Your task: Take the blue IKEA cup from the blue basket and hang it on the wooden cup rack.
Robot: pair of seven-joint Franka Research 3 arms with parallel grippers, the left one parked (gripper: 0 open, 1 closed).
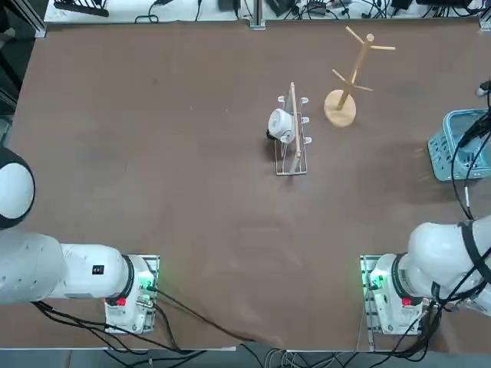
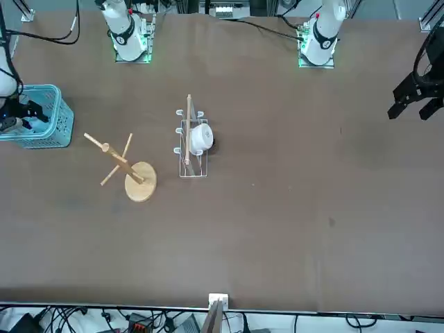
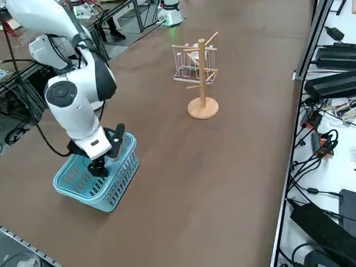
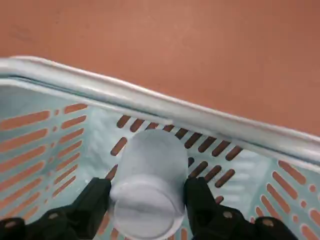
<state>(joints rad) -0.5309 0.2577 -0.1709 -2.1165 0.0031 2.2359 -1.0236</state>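
The blue IKEA cup lies inside the blue basket, which stands at the table's right edge. My right gripper reaches down into the basket, one black finger pressed against each side of the cup, shut on it. In the other views the arm hides the cup. The wooden cup rack stands upright to the left of the basket and farther back, its pegs bare.
A low silver wire rack with a white cup on it stands just left of the wooden rack. Black cables hang over the basket. The table's right edge runs close beside the basket.
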